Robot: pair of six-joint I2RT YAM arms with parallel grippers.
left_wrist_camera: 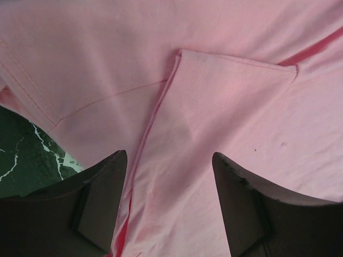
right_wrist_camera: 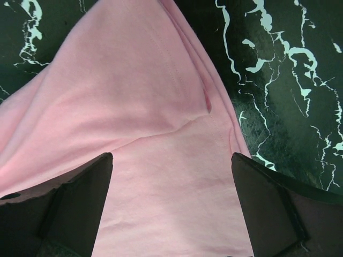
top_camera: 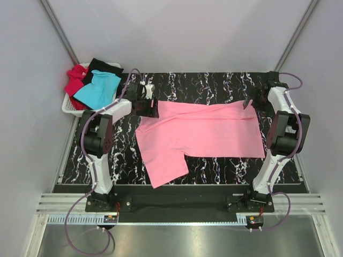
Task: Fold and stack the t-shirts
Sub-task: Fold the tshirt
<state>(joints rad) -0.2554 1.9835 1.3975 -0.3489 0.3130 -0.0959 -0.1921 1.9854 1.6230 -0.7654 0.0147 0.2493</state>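
My left gripper (left_wrist_camera: 169, 156) is partly open and closing, and my right gripper (right_wrist_camera: 172, 158) is wide open. Neither one holds anything. Pink cloth lies flat right under both of them.

That cloth is the pink t-shirt (top_camera: 203, 131). It is spread out on the table (top_camera: 214, 85), and its long way runs from one hand to the other. My left gripper hovers over the far left corner and my right gripper over the far right corner, so each hand has its own end and neither needs to reach across. The rest of the shirt lies behind my hands, toward my bases, and one sleeve sticks out back there on the left side. A small white label (left_wrist_camera: 69, 159) peeks out just left of my left fingers, at the shirt's edge.

I think the next move is to pinch the cloth with my left gripper only, while my right stays open. A soft little flap sits just ahead of my left fingers, and it could bunch up.

The table is black with white squiggles, flat and hard. Past my left gripper, out to the left, sits a white basket (top_camera: 66, 108) with the turquoise t-shirt (top_camera: 96, 88), the red t-shirt (top_camera: 74, 83) and the black t-shirt (top_camera: 104, 67) piled in it. Pale walls stand close on three sides.
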